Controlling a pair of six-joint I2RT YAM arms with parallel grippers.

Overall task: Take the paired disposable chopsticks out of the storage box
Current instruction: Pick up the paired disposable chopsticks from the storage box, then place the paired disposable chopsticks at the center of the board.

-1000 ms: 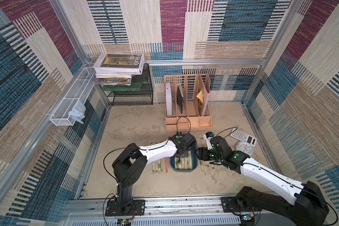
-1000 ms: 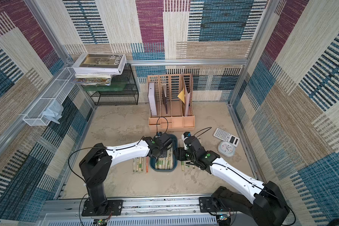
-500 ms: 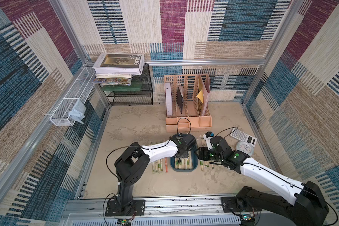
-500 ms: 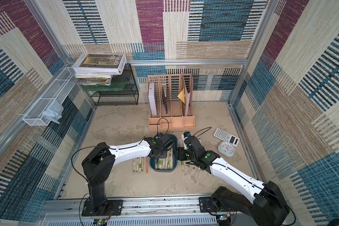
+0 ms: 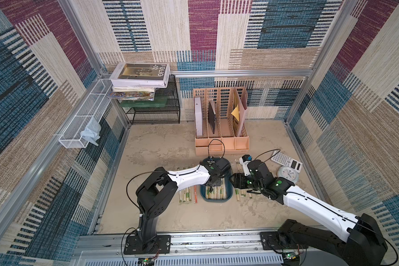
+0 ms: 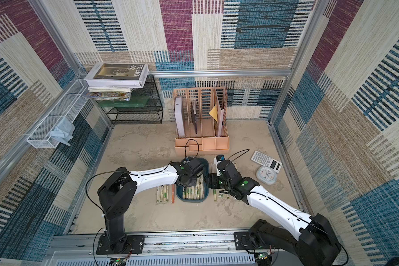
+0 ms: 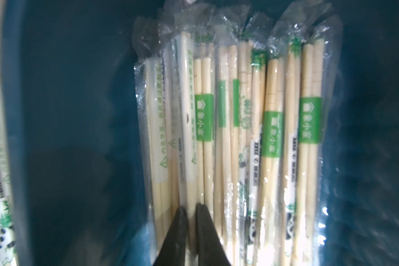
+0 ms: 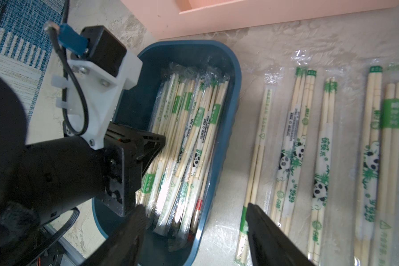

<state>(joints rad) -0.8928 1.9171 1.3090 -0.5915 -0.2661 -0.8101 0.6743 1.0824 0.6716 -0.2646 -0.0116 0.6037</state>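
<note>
Black fingers of the left gripper [image 7: 190,208] are pinched nearly together on one wrapped pair at the edge of the paired disposable chopsticks [image 7: 267,138]. These lie packed lengthwise in the teal storage box [image 7: 78,115]. The right gripper [image 8: 195,215] is spread wide and empty, straddling the box's 3 o'clock wall. Loose pairs [image 5: 187,195] lie on the table [image 5: 171,147] at the box's 9 o'clock, with more at 3 o'clock.
</note>
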